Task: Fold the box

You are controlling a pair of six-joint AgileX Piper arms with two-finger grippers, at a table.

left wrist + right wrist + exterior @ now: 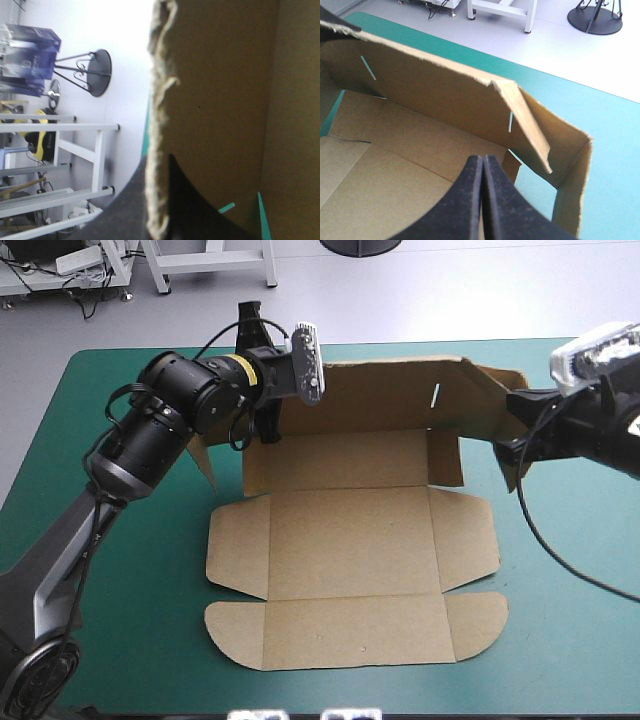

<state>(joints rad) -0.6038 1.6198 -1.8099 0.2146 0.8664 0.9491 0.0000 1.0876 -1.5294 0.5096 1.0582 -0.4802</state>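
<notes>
The brown box (350, 540) lies as a cut sheet on the teal-green table (120, 620), with its far wall (390, 395) raised upright and its near flaps flat. At the far wall's left end my left gripper (268, 428) is shut on the board. In the left wrist view the ragged edge of the box (159, 100) runs between the black fingers (130, 210). At the wall's right end, my right gripper (514, 445) is shut, its tip (483, 158) just inside the box, next to the raised end flap (572, 185). A folded tab (525, 125) leans off the wall there.
Slots (368, 67) are cut in the raised wall. Bare teal-green cover (570, 640) lies to the right of and in front of the sheet. The rounded lid flap (350, 632) reaches close to the table's near edge.
</notes>
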